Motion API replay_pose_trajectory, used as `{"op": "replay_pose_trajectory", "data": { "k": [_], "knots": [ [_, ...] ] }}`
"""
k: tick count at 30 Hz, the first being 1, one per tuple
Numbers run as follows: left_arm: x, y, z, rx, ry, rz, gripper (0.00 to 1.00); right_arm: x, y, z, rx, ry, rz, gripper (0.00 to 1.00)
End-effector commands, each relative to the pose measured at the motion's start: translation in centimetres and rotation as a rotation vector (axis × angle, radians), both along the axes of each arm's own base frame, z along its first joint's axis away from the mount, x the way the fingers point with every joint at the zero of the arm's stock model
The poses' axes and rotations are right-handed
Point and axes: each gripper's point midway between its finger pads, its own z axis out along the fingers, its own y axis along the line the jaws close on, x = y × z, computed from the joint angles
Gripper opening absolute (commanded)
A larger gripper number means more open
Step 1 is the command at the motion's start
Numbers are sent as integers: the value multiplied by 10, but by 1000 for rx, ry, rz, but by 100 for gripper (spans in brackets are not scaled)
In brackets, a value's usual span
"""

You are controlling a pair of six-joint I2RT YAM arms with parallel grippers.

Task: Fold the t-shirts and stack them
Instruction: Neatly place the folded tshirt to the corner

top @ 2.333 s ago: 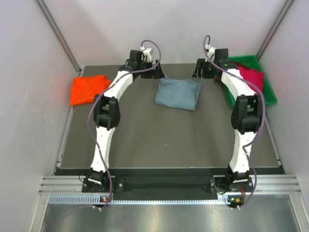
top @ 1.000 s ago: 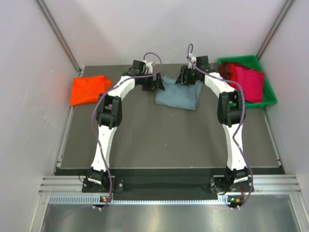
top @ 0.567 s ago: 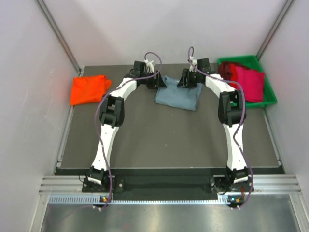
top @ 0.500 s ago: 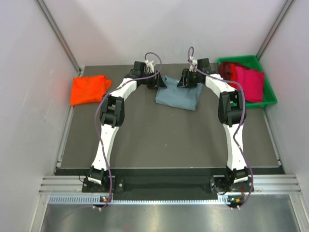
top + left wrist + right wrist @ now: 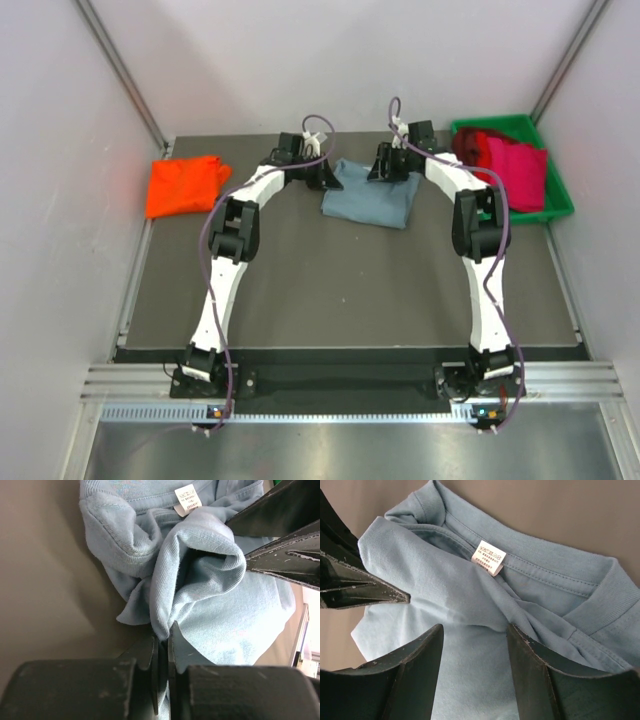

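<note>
"At the far middle of the tabletop [image 5: 340, 290], what have you got?"

"The blue-grey t-shirt [image 5: 368, 195]. It lies folded there between my two arms, with its collar at the end where my hands are. My left hand [image 5: 162, 635] is pressed together on a raised fold at the shirt's far left corner. The cloth runs right into the pinch."

"And the other one?"

"My right hand [image 5: 475, 635] hangs over the collar end, fingers [image 5: 415, 670] apart, holding nothing. The white label [image 5: 488, 557] sits just beyond them, inside the neckline. Whether the tips touch the cloth I cannot tell."

"How close are the two hands?"

"Near. Each wrist view catches the other hand's dark fingers at its edge, over the same shirt."

"And the other shirts?"

"An orange-red t-shirt [image 5: 183, 185] lies folded at the far left of the tabletop, well apart from the blue-grey one. Crimson t-shirts [image 5: 518, 170] are heaped in the green bin [image 5: 560, 208] at the far right corner, with a darker red t-shirt [image 5: 473, 142] behind them."
</note>
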Motion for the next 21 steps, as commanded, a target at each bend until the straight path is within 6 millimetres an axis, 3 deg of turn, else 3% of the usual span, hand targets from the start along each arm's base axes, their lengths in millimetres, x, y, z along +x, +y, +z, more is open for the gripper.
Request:
{"op": "replay_pose_trajectory", "data": {
  "k": [1, 3, 4, 5, 7, 8, 10, 11, 15, 17, 18, 21],
  "knots": [
    [-10, 9, -7, 27, 33, -11, 0, 1, -7, 42, -26, -81, 3, 55],
    [-4, 21, 19, 50, -17, 15, 0, 3, -15, 69, -20, -125, -6, 55],
    [-1, 36, 23, 64, -11, 42, 0, 5, -20, 81, -14, -147, -13, 56],
    [0, 44, 48, 56, -46, 43, 0, 6, -30, 103, -8, -183, -30, 57],
    [4, 72, 64, 78, -72, 66, 0, 7, -42, 129, -14, -238, -44, 59],
    [4, 80, 83, 76, -99, 75, 0, 9, -54, 135, -22, -251, -65, 60],
    [7, 106, 97, 94, -123, 102, 0, 9, -68, 146, -39, -275, -94, 61],
    [3, 115, 112, 101, -134, 113, 0, 10, -76, 146, -47, -276, -108, 62],
    [-4, 156, 131, 136, -155, 149, 0, 10, -93, 140, -82, -265, -140, 64],
    [-6, 177, 142, 158, -172, 173, 0, 9, -93, 136, -88, -258, -138, 66],
    [-4, 199, 142, 179, -170, 210, 0, 9, -92, 134, -85, -253, -139, 66],
    [-8, 224, 154, 214, -190, 247, 0, 7, -88, 131, -87, -247, -129, 67]
  ]
}}
